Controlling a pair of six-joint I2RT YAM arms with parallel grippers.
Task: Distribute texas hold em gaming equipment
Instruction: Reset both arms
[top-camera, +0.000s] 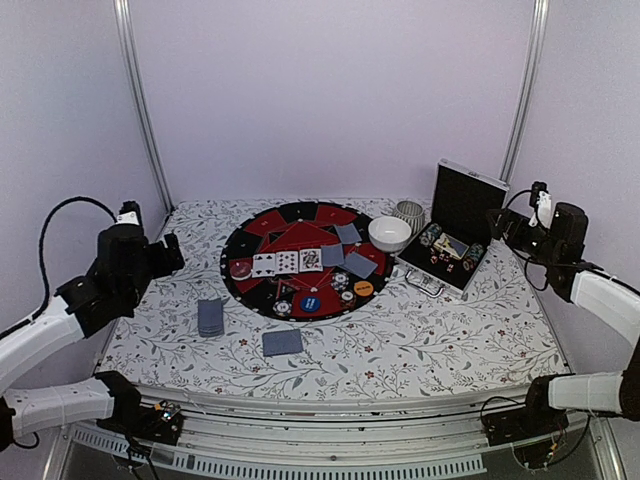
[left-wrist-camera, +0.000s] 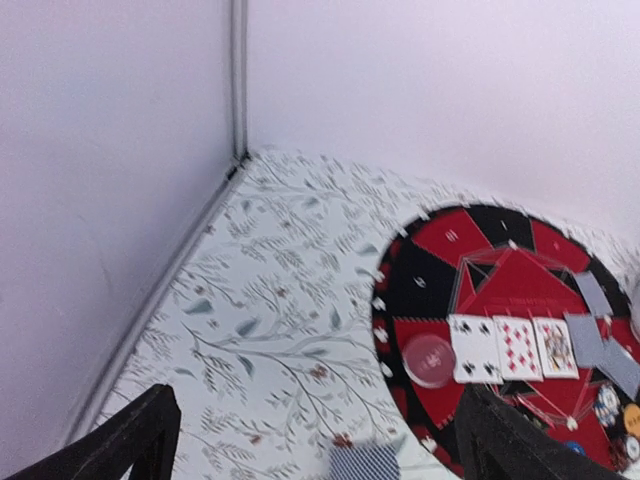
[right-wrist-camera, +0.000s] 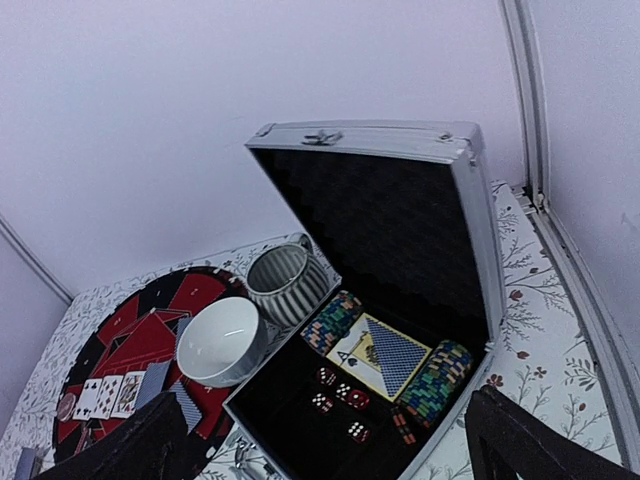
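Plainly, neither arm holds anything. The left gripper (top-camera: 172, 252) hangs over the table's left edge with its fingers spread wide and empty. The right gripper (top-camera: 502, 226) hovers just beside the open silver-edged case (top-camera: 462, 200), likewise released.

Much of the equipment lies on the round red-and-black mat (top-camera: 258, 225): three face-up cards (top-camera: 287, 261) in a row, a blue disc (top-camera: 311, 302), an orange disc (top-camera: 363, 288) and striped chips (top-camera: 340, 281). A stack of grey-blue-backed cards (top-camera: 210, 316) sits on the floral cloth near the left arm, with a lone card (top-camera: 282, 342) near it. Chip stacks (right-wrist-camera: 335, 320) stand inside the case.

No pick is likely next; both arms draw back and that stack stays where it is. Picking it up well would probably mean descending straight from above with the jaws straddling the stack's narrow width. The grip should close on the whole pile rather than only the top card or two. A clean, vertical lift should keep the cards from fanning or sliding on the cloth.
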